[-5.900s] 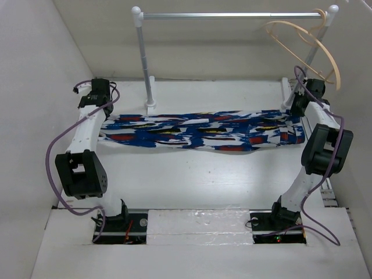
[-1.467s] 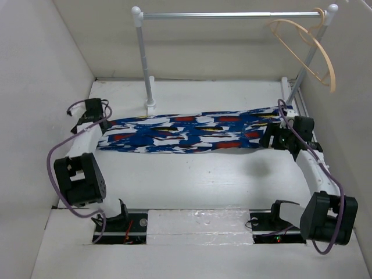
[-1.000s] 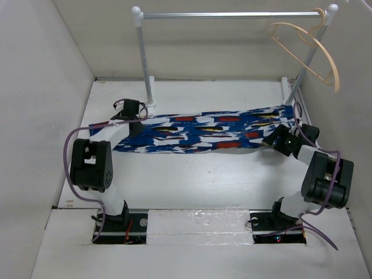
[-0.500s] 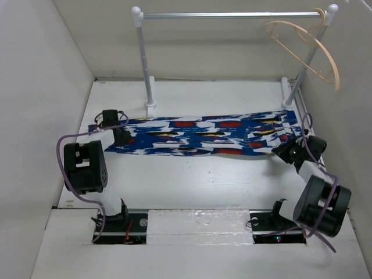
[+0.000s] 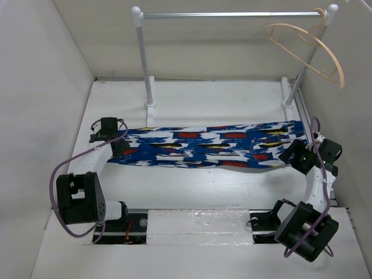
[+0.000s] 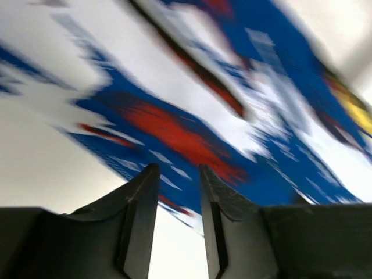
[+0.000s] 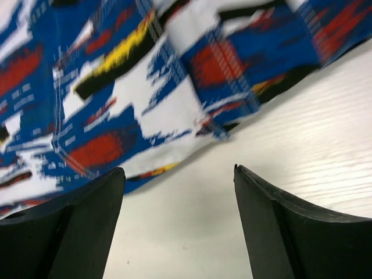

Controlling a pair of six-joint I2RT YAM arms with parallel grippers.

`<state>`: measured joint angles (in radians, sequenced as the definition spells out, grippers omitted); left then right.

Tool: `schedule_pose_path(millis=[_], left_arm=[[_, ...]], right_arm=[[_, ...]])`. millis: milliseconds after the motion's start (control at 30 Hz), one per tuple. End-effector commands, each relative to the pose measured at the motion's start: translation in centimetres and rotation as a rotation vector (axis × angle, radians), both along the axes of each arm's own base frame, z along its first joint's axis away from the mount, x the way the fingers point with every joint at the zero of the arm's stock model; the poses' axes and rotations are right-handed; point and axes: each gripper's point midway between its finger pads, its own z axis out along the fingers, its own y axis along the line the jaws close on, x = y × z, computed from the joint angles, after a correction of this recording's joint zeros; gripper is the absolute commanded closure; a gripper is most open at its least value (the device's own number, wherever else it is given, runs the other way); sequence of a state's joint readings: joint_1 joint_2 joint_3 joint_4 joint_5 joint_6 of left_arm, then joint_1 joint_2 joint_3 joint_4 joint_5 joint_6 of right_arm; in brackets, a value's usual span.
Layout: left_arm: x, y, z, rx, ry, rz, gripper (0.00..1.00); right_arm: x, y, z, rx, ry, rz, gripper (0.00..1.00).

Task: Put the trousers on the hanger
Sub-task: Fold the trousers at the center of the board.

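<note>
The trousers (image 5: 203, 145) lie flat in a long strip across the table, in a blue, white and red print. My left gripper (image 5: 118, 149) sits at their left end. In the left wrist view its gripper (image 6: 178, 171) is open by a narrow gap, with the trousers showing between the fingertips and just past the tips. My right gripper (image 5: 289, 156) is at the right end. In the right wrist view that gripper (image 7: 179, 171) stands wide open over bare table, a little short of the trousers (image 7: 104, 104). The tan hanger (image 5: 311, 49) hangs on the rail at the far right.
A silver rail (image 5: 232, 15) on white posts (image 5: 144, 64) spans the back of the table (image 5: 221, 99). White walls close in on the left, back and right. The right arm's elbow (image 5: 305, 229) folds low beside its base.
Both grippers have drawn back toward the near edge, and the trousers now lie a little nearer and flatter. The right arm's elbow has dropped lower. The hanger has swung slightly.
</note>
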<state>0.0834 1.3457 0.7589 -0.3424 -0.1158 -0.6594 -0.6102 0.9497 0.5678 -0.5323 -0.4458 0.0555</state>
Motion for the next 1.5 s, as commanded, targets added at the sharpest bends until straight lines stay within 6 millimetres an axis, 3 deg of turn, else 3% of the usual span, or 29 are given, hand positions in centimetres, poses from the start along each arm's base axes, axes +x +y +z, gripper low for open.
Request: schedule_pose_path(millis=[0, 133, 167, 200, 233, 267, 333, 400, 467, 500, 533, 633, 700, 767, 867, 900, 933, 1000, 1033, 1067, 1133, 1167, 1200, 1267, 1300, 1333, 1400, 1433, 1467], left_arm=[[2.2, -4.3, 5.0, -0.009, -0.149, -0.17, 0.7], [2.9, -13.9, 8.1, -0.113, -0.285, -0.481, 0.66], [2.3, -17.3, 8.3, -0.128, -0.29, -0.583, 0.66], [2.5, -18.9, 9.0, -0.127, -0.307, -0.618, 0.65], [2.4, -20.2, 9.0, -0.131, -0.302, -0.648, 0.64], [2.3, -22.8, 8.1, -0.155, -0.281, -0.711, 0.61], [2.1, -23.7, 7.9, -0.194, -0.27, -0.739, 0.56], [2.3, -24.7, 6.3, -0.226, -0.24, -0.76, 0.57], [2.9, -24.4, 5.0, -0.201, -0.235, -0.746, 0.65], [3.1, -23.4, 3.9, -0.15, -0.221, -0.714, 0.74], [3.0, -22.9, 3.1, -0.124, -0.203, -0.705, 0.77], [2.9, -18.5, -1.0, -0.072, -0.076, -0.577, 0.87], [1.3, -16.1, -3.6, -0.088, 0.004, -0.519, 0.92], [0.9, -14.1, -3.8, -0.089, 0.005, -0.463, 0.92], [0.1, -13.5, -3.1, -0.078, -0.008, -0.45, 0.92], [-0.1, -13.5, -3.0, -0.083, -0.009, -0.448, 0.91], [-0.2, -13.6, -2.8, -0.089, -0.011, -0.447, 0.92], [-0.4, -13.6, -2.3, -0.093, -0.01, -0.449, 0.92], [-0.3, -13.7, -2.0, -0.097, -0.014, -0.453, 0.92], [-0.3, -13.7, -1.3, -0.092, -0.032, -0.461, 0.93], [0.0, -14.7, 0.0, -0.08, -0.072, -0.499, 0.97], [0.2, -15.0, 1.3, -0.072, -0.106, -0.517, 0.98], [0.5, -15.6, 2.4, -0.077, -0.137, -0.537, 1.0], [0.8, -16.2, 3.7, -0.089, -0.176, -0.559, 1.0], [0.8, -16.8, 4.2, -0.094, -0.191, -0.582, 1.0], [0.9, -17.3, 4.5, -0.095, -0.202, -0.595, 1.0], [1.1, -18.0, 4.6, -0.119, -0.212, -0.619, 1.0], [1.3, -18.1, 4.6, -0.125, -0.217, -0.621, 1.0], [1.5, -18.4, 4.2, -0.132, -0.21, -0.626, 1.0]], right_arm=[[0.8, -3.6, 2.4, -0.111, -0.011, -0.067, 0.19], [1.4, -7.5, 1.4, -0.087, -0.059, -0.196, 0.17], [1.1, -8.4, 0.8, -0.046, -0.067, -0.239, 0.16], [1.5, -8.3, 0.7, -0.004, -0.095, -0.229, 0.16], [2.3, -9.2, 0.2, 0.0, -0.118, -0.237, 0.15], [2.3, -9.5, -0.9, 0.057, -0.114, -0.263, 0.15], [3.1, -9.5, -0.8, 0.073, -0.155, -0.239, 0.15], [2.7, -10.0, -2.5, 0.111, -0.123, -0.283, 0.15], [3.2, -10.5, -3.8, 0.137, -0.124, -0.308, 0.14], [3.4, -9.9, -4.2, 0.178, -0.133, -0.296, 0.14], [4.4, -10.5, -4.0, 0.177, -0.192, -0.302, 0.14], [5.8, -9.4, -4.9, 0.245, -0.229, -0.269, 0.17], [6.4, -8.9, -5.2, 0.254, -0.226, -0.261, 0.23], [7.0, -8.9, -4.9, 0.237, -0.241, -0.246, 0.26], [8.1, -8.5, -4.8, 0.243, -0.261, -0.226, 0.5], [8.5, -8.0, -4.7, 0.257, -0.274, -0.206, 0.76], [8.9, -8.1, -4.3, 0.253, -0.304, -0.196, 0.86], [9.4, -6.4, -3.5, 0.274, -0.327, -0.126, 1.0], [9.2, -5.3, -3.4, 0.275, -0.314, -0.09, 1.0], [9.3, -4.2, -1.6, 0.232, -0.35, -0.038, 1.0], [8.2, 0.1, -1.7, 0.215, -0.283, 0.061, 1.0], [8.1, 1.4, 1.1, 0.147, -0.346, 0.105, 1.0], [7.9, 3.6, 1.7, 0.116, -0.341, 0.149, 1.0], [7.0, 6.1, 3.5, 0.112, -0.359, 0.165, 1.0], [7.1, 6.0, 6.8, 0.03, -0.456, 0.141, 1.0], [6.7, 7.3, 8.7, 0.021, -0.459, 0.161, 1.0], [6.5, 6.6, 12.9, -0.084, -0.525, 0.133, 1.0], [6.1, 6.6, 13.5, -0.119, -0.499, 0.154, 1.0], [6.4, 6.4, 17.6, -0.163, -0.566, 0.163, 1.0]])
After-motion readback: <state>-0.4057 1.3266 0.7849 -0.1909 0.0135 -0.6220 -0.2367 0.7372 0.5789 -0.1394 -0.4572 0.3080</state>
